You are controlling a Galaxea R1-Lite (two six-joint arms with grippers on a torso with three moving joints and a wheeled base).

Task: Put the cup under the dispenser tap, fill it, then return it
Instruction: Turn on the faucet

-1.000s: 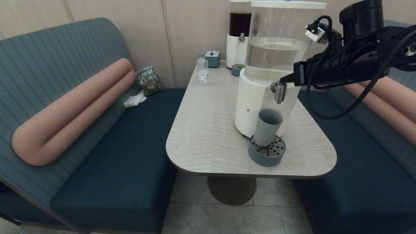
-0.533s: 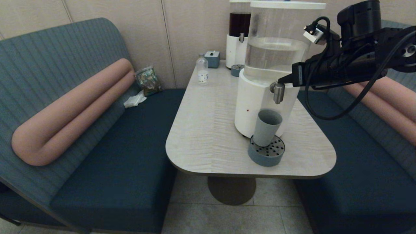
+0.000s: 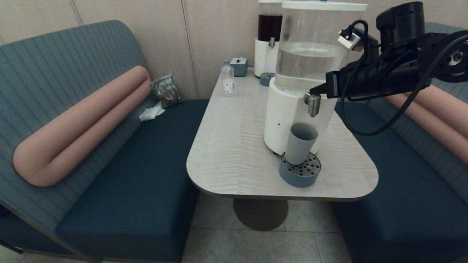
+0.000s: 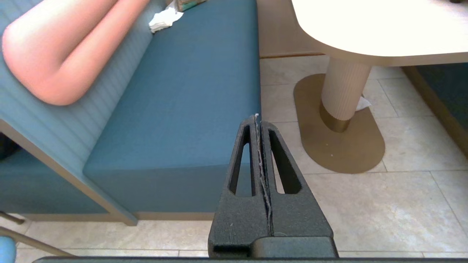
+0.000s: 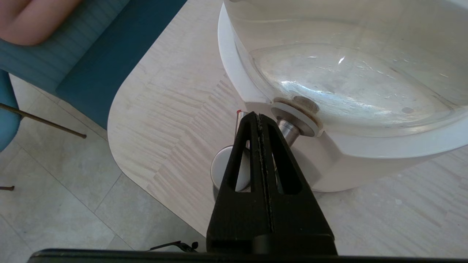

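The grey-blue cup [image 3: 299, 143] stands upright on the round drip tray [image 3: 300, 173], directly below the brushed-silver dispenser tap [image 3: 313, 102] of the large white-based dispenser [image 3: 289, 117]. My right gripper [image 3: 313, 90] is shut with nothing in it, its tip just above the tap's top. In the right wrist view the shut right gripper [image 5: 257, 116] lies over the tap [image 5: 289, 129] and hides most of the cup [image 5: 221, 170]. My left gripper [image 4: 257, 118] hangs shut and empty beside the table, over the bench edge and floor.
A small clear bottle [image 3: 227, 79], a grey box [image 3: 239, 66] and the dark-liquid dispenser [image 3: 268, 40] stand at the table's far end. Blue benches [image 3: 146, 175] flank the table [image 3: 234, 146]; the table's front edge is just beyond the drip tray.
My right arm has barely moved, its tip staying just above the tap. The cup has not moved.
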